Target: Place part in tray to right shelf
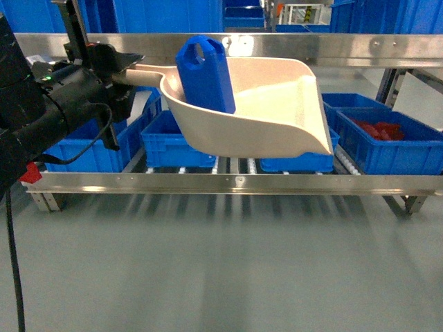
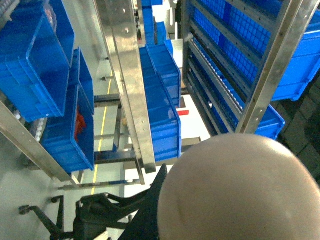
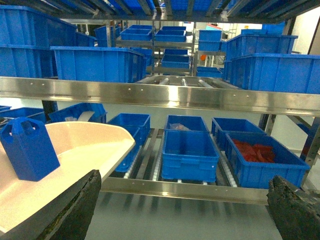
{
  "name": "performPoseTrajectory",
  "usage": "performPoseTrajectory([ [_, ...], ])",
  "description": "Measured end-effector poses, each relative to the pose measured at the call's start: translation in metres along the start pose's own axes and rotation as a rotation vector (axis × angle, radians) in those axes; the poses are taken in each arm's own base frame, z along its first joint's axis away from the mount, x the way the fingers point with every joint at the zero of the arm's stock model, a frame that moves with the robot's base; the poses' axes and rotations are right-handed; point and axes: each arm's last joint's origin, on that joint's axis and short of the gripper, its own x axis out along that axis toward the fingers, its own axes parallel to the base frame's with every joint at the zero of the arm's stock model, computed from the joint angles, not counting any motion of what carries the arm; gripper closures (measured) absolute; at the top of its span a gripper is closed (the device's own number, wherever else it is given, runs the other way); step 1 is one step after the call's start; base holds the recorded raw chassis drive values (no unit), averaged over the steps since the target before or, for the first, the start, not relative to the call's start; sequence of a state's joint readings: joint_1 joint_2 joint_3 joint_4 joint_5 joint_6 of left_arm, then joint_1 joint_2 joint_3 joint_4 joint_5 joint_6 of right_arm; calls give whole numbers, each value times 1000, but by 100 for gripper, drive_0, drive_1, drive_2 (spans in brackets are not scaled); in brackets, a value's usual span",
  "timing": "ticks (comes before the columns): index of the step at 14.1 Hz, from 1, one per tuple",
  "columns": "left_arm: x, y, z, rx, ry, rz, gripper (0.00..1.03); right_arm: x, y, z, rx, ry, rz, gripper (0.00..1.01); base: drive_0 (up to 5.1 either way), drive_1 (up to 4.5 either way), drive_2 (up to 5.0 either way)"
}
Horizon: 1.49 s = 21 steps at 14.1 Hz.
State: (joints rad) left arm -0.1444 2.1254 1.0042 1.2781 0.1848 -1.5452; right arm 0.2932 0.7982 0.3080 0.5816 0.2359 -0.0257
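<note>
Stainless shelf [image 1: 239, 182] spanned the back; beige tray [image 1: 266, 111] hung before it, handle clamped in the left gripper [image 1: 114, 66], blue part [image 1: 205, 74] upright inside. Right gripper [image 3: 185, 210] stood apart, empty.

Legible markings: none recorded.
No text, label, brand, number or sign can be read on the part [image 1: 205, 75], tray [image 1: 277, 104], shelf [image 1: 235, 182] or blue crates [image 3: 189, 155].

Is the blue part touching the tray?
Touching. In the right wrist view the part stands on the inner floor of the tray with no gap beneath; the head view shows it leaning against the tray's back wall.
</note>
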Motion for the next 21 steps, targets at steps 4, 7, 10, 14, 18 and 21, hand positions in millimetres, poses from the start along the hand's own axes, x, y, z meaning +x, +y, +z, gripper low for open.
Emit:
performPoseTrajectory([
  [4, 0, 0, 0, 0, 5, -1, 89, 0, 0, 0, -1, 1, 1, 3, 0, 0, 0],
  [7, -1, 0, 6, 2, -19, -1, 89, 0, 0, 0, 0, -1, 1, 3, 0, 0, 0],
  [10, 0, 0, 2, 1, -6, 0, 89, 0, 0, 0, 0, 0, 1, 3, 0, 0, 0],
  [14, 0, 0, 2, 1, -8, -1, 89, 0, 0, 0, 0, 0, 1, 3, 0, 0, 0],
  [18, 0, 0, 3, 1, -8, -1, 89, 0, 0, 0, -1, 2, 1, 3, 0, 0, 0],
  [21, -1, 0, 3, 1, -8, 0, 89, 0, 0, 0, 0, 1, 1, 3, 0, 0, 0],
])
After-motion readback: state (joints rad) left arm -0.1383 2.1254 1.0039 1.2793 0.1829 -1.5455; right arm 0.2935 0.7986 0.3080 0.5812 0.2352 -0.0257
